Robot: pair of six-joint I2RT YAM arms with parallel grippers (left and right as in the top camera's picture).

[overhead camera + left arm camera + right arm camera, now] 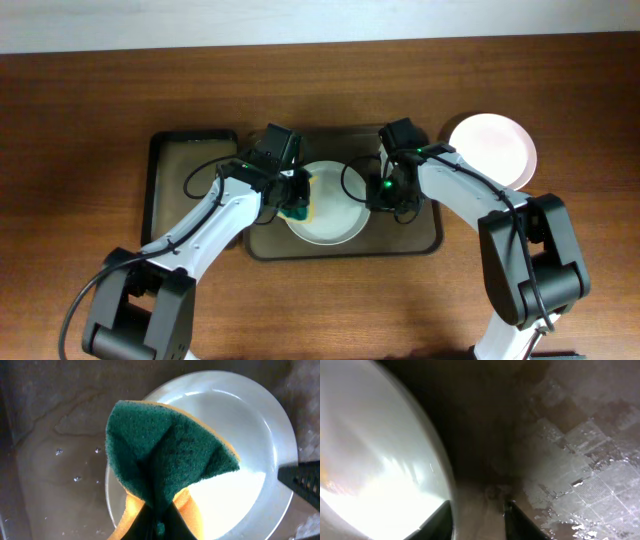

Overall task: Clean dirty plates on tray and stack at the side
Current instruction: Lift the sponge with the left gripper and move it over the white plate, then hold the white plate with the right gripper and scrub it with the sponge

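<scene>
The worktop [100, 100] is carrying the tray [415, 235] at centre, with one plate [330, 225] lying on it; another plate [492, 148] is sitting off it at two o'clock. The left tool [292, 200] is pinching a folded sponge [170, 455] over the plate's nine o'clock rim. The right tool [388, 200] is standing spread at three o'clock. Scrubbing seems underway; next comes sweeping the sponge across.

plate [335, 215] — white, flat on tray [420, 236] | second plate [492, 148] — off tray, at its right

Glossy, smooth white plate [250, 435]; sponge [165, 455] with coarse green scouring face over orange foam; tray [580, 460] speckled, patchily wet; worktop [100, 100] of brown grained wood, satin.
</scene>
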